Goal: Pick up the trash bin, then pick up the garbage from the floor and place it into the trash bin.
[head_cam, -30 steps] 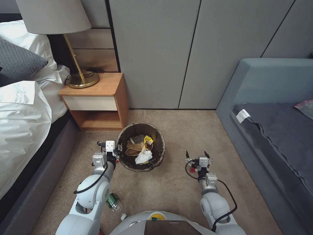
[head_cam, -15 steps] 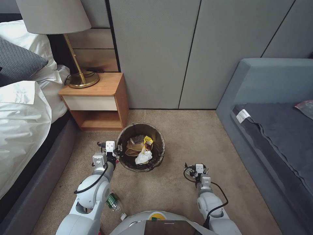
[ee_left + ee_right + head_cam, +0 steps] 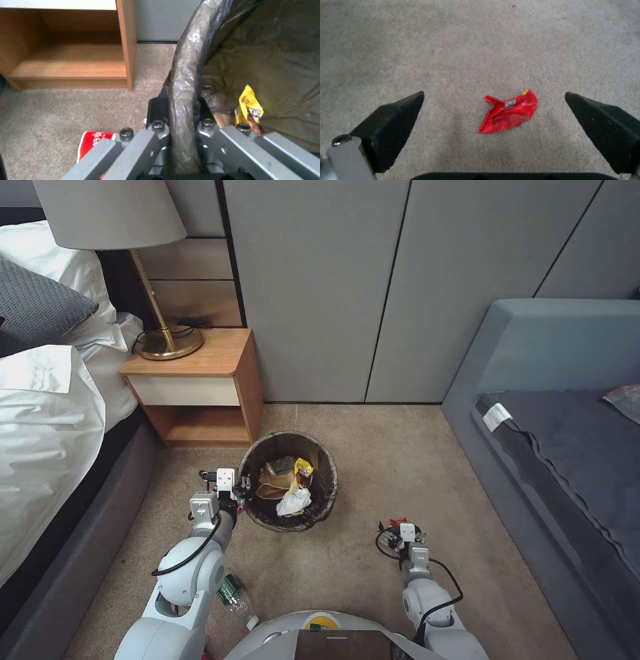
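Observation:
The trash bin (image 3: pixel 320 497), round with a dark bag over its rim, is on the carpet in front of the nightstand. It holds a brown paper bag (image 3: pixel 270 488), a yellow wrapper (image 3: pixel 303 470) and white tissue (image 3: pixel 293 501). My left gripper (image 3: pixel 235 488) is shut on the bin's near-left rim (image 3: pixel 186 82), one finger inside and one outside. My right gripper (image 3: pixel 400 532) points down, open, over a crumpled red wrapper (image 3: pixel 508 113) lying on the carpet between its fingers (image 3: pixel 396 125). A red cup (image 3: pixel 93 145) lies under the left gripper. A green-labelled bottle (image 3: pixel 233 592) lies by my left arm.
The wooden nightstand (image 3: pixel 200 387) with a brass lamp (image 3: pixel 163 340) stands behind the bin on the left, with the bed (image 3: pixel 47 433) beside it. A grey-blue sofa (image 3: pixel 560 447) lines the right side. Open carpet (image 3: pixel 400 460) lies between bin and sofa.
My right arm has drawn back toward my body and dropped lower, gripper now over the red wrapper. The left gripper and the bin have not moved.

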Robot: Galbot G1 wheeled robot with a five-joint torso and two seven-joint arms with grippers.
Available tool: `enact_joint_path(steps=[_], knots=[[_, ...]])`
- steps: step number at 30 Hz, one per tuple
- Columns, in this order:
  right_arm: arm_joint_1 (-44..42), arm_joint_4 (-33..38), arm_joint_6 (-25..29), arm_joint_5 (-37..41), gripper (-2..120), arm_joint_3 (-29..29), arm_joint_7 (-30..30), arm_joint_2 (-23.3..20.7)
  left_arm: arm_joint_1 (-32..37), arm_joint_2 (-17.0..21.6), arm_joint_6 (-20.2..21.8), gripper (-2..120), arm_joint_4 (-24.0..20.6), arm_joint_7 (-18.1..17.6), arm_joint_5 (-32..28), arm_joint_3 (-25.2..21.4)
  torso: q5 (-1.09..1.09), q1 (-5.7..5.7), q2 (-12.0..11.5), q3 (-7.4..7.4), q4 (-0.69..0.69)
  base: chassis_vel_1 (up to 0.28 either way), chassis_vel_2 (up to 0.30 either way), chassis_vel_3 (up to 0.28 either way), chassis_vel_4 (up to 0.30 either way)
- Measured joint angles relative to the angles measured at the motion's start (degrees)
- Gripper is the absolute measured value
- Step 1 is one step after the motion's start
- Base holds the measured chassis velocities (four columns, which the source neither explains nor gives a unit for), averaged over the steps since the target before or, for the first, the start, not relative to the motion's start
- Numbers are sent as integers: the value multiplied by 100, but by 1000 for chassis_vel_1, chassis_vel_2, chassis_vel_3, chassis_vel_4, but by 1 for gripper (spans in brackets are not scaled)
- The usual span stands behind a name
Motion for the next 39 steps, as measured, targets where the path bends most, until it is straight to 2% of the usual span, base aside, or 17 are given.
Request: enact_joint_path(steps=[39], knots=[[725, -1405, 490, 59, 100, 102, -106, 53, 23, -24, -12, 3, -10, -5, 47, 8, 0, 0, 0, 0, 0, 0, 0, 0, 0]])
